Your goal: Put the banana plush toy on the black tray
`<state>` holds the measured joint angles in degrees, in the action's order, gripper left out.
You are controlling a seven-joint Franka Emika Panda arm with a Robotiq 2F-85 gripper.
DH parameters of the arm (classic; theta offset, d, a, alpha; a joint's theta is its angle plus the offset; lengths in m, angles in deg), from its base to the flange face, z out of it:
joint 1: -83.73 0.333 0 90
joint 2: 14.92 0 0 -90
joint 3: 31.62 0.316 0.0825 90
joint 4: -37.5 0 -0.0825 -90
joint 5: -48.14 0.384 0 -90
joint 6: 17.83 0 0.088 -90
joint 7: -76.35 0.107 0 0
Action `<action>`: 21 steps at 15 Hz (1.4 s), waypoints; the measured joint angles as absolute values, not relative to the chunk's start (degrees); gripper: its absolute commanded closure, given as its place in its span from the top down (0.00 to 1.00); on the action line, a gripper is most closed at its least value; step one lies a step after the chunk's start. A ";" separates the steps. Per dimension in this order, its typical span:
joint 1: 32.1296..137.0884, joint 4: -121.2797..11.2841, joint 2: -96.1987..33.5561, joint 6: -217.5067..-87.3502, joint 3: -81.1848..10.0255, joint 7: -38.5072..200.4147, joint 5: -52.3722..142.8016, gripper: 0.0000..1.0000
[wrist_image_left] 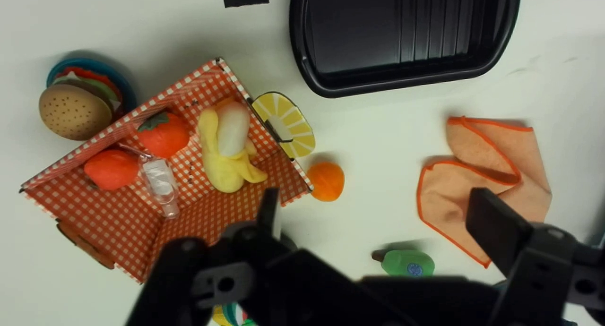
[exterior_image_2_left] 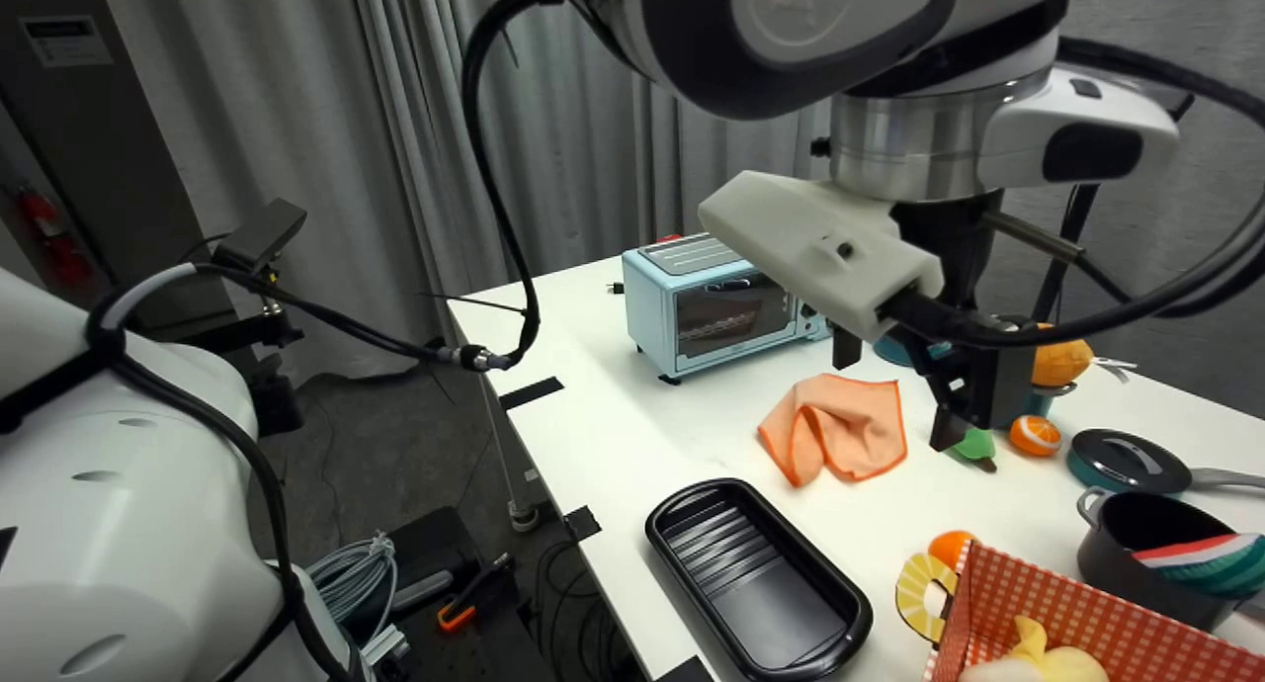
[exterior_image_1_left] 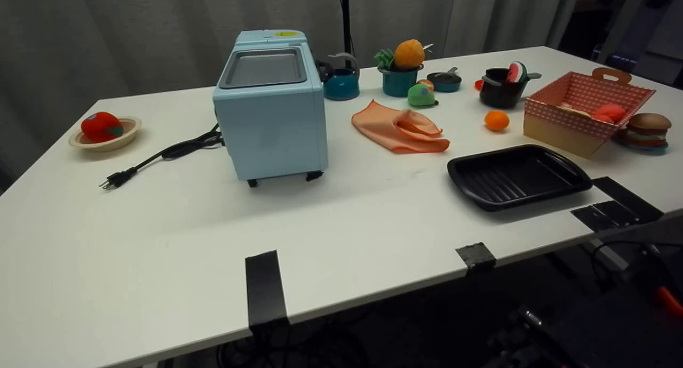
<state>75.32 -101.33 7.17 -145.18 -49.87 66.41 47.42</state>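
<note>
The banana plush toy (wrist_image_left: 227, 160) is pale yellow with a whitish tip and lies inside the red checked basket (wrist_image_left: 203, 222) in the wrist view. In an exterior view, part of the banana plush toy (exterior_image_2_left: 1043, 660) shows in the basket at the bottom edge. The black tray (exterior_image_1_left: 515, 176) sits near the table's front edge; it also shows in an exterior view (exterior_image_2_left: 766, 603) and at the top of the wrist view (wrist_image_left: 359, 33). It holds nothing. My gripper (exterior_image_2_left: 897, 390) is open and empty above the table; its spread fingers show in the wrist view (wrist_image_left: 375, 193).
An orange cloth (exterior_image_1_left: 400, 128) lies beside a blue toaster oven (exterior_image_1_left: 272, 122). A round orange fruit (wrist_image_left: 326, 181) and a lemon-slice piece (wrist_image_left: 286, 123) are at the basket's side. A green toy (wrist_image_left: 407, 262), a toy burger (wrist_image_left: 75, 111) and a dark pot (exterior_image_2_left: 1117, 554) stand nearby.
</note>
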 measured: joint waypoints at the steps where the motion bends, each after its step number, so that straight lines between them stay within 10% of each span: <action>1: 75.32 -99.93 5.20 -145.34 -49.85 66.41 47.42 1.00; 21: 64.83 -73.12 -33.93 -146.68 -49.84 66.13 47.38 1.00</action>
<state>64.83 -73.12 -33.93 -146.68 -49.84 66.13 47.38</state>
